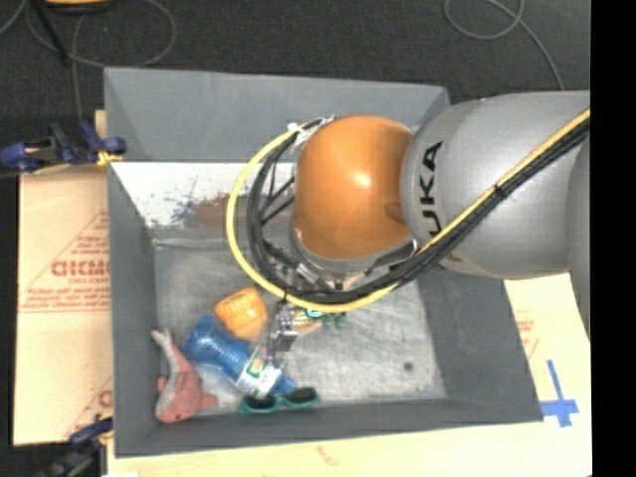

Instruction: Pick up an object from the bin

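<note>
Bin, lower left of frame: small cluster of loose things, with more small things, some green, just right of the gripper, partly hidden under the arm.

- Lowest in frame: a dark teal flat piece, against the front wall. Thin, lies low; poor to pinch from above.
- Left of it: a pink soft-looking toy figure, limbs splayed. Likely light and yielding.
- Above these: a blue bottle-shaped toy on its side, lying diagonally, its white-and-green cap end toward lower right and touching the teal piece.
- Just above the blue body: an orange ridged piece, rounded, touching or nearly touching it.

Gripper hangs below the arm's orange cover, just right of the orange piece and above the bottle's cap end. How far open it is: cannot tell; nothing seen held.

Judgement: the blue bottle is the nearest candidate. Probably hollow plastic, so light, stiff and smooth. The round body may roll or slip. Best hold is across the narrower part near the cap, jaws square to its long axis. Neighbours crowd both sides and may get nudged.
</note>
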